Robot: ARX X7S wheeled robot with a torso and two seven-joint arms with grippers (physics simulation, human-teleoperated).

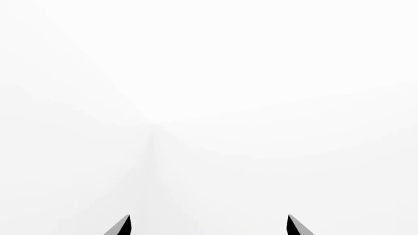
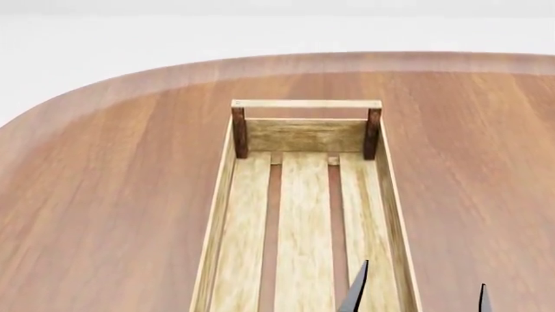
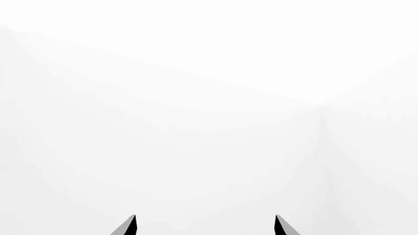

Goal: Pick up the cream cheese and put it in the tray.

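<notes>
The tray point(image 2: 305, 195) is seen on the tabletop point(image 2: 104, 195). The left gripper point(image 1: 209, 226) and right gripper point(image 3: 205, 226) are held with fingers wide, nothing gripped.

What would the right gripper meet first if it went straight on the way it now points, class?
Nothing, as far as can be seen. In its wrist view the right gripper has open fingers facing only blank white background; no tray, table or box lies ahead. Depth there cannot be judged.
</notes>
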